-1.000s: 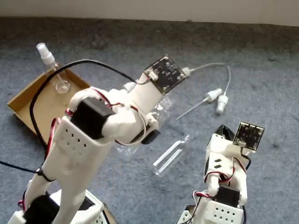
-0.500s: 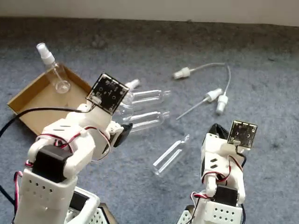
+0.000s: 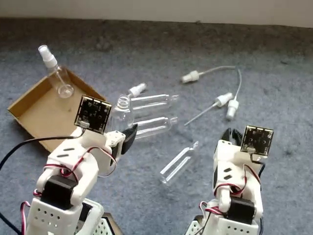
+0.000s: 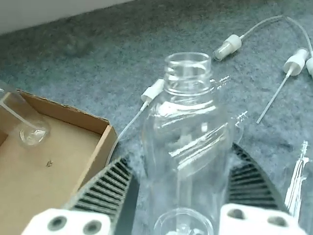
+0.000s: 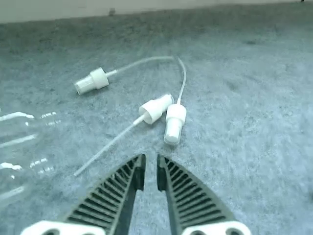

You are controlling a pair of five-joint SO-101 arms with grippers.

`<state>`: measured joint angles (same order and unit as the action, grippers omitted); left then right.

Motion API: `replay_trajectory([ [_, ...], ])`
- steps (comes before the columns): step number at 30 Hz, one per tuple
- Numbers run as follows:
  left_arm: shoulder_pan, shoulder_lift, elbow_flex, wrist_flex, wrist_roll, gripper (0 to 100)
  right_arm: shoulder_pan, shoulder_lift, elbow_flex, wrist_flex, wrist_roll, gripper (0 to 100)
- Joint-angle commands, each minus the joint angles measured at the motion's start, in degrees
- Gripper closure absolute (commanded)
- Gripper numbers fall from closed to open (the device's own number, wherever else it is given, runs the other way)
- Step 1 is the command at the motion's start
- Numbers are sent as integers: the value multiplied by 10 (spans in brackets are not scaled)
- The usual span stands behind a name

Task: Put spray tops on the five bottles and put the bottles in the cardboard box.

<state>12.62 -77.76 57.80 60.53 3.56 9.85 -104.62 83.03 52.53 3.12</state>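
- Left wrist view: the left end effector (image 4: 180, 156) pinches a clear bottle (image 4: 188, 122) by its body. A ribbed black finger sits on each side, and the bottle's open threaded neck points away from the wrist.
- In the high view, this left end effector (image 3: 123, 131) holds the clear bottle (image 3: 120, 111) near a corner of the cardboard box (image 3: 34, 115), between the box and two lying bottles.
- A loose spray top (image 4: 153, 90) lies just beyond the held bottle, its thin tube running toward the box wall.
- The cardboard box is shallow and open. At its far corner stands a capped bottle (image 3: 58, 78) with a spray top already on.
- The two lying bottles, the upper bottle (image 3: 151, 102) and the lower bottle (image 3: 155, 125), rest side by side on the grey surface (image 3: 279, 68).
- A single bottle (image 3: 178, 161) lies between the two arms.
- The right end effector (image 5: 150, 169) has its fingers pressed nearly together, with a thin slit between them and nothing in it. It points at the loose tops.
- Just ahead of it, a pair of spray tops lies touching, the tubed top (image 5: 156, 108) and the short top (image 5: 174, 123).
- A far spray top (image 5: 92, 81) lies farther off, with a long curved tube.
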Motion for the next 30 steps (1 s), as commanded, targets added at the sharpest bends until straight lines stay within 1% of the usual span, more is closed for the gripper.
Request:
replay_trajectory([
  [1,0,-40,12,-24,13,881,-7,7,-109,28,10,926],
  [4,0,-65,70,-72,14,881,-7,76,-183,56,10,925],
  [6,0,-95,113,-109,14,881,-7,151,-230,69,6,925],
  [8,0,-131,144,-127,14,881,-7,229,-272,73,5,925],
  [15,29,-240,202,-130,14,881,-7,459,-393,69,4,924],
  [18,26,-271,226,-130,14,881,-7,550,-444,73,0,922],
  [22,26,-274,236,-130,14,881,-7,665,-512,73,-38,922],
  [29,23,-274,236,-130,13,881,-8,828,-611,70,-46,921],
  [30,16,-274,236,-130,13,881,-8,846,-626,70,-60,921],
])
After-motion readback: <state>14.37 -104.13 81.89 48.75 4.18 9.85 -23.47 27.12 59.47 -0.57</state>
